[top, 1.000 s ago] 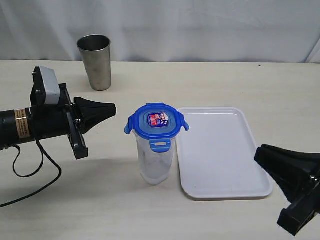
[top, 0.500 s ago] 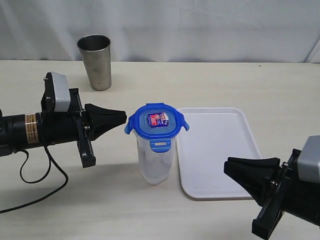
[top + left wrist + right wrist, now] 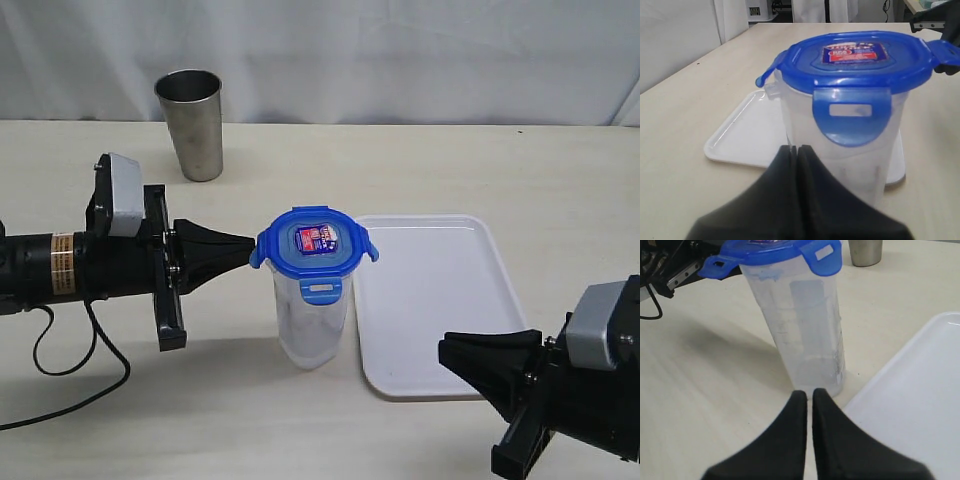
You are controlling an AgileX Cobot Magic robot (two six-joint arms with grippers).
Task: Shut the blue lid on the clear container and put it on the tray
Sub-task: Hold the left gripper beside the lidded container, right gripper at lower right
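**Both claws shut and empty, canister sitting beside the tray**

Going left to right from my remote seat. The left gripper (image 3: pixel 248 246) lies stretched out sideways over the table (image 3: pixel 500 170), with its jaws pressed flat together and nothing between them. Its tip points right at the rim of the blue lid (image 3: pixel 315 243) and is just beside the lid's left flap. I can't tell if it's actually touching. Behind it, at the far left, a steel tumbler (image 3: pixel 190 122) stands upright, well apart from everything else.

In the middle is the clear container (image 3: pixel 312 325), upright on the table with the lid on top, sticker up. The near flap hangs down over the wall, and the left and right flaps stick out to the sides. The canister stands just left of the tray (image 3: pixel 440 300), on the bare tabletop rather than on the tray.

At the near right is the right gripper (image 3: pixel 447 350), also clamped shut with nothing in it. It's held well above the table with its tip aimed left toward the bottom of the canister and clear of it.
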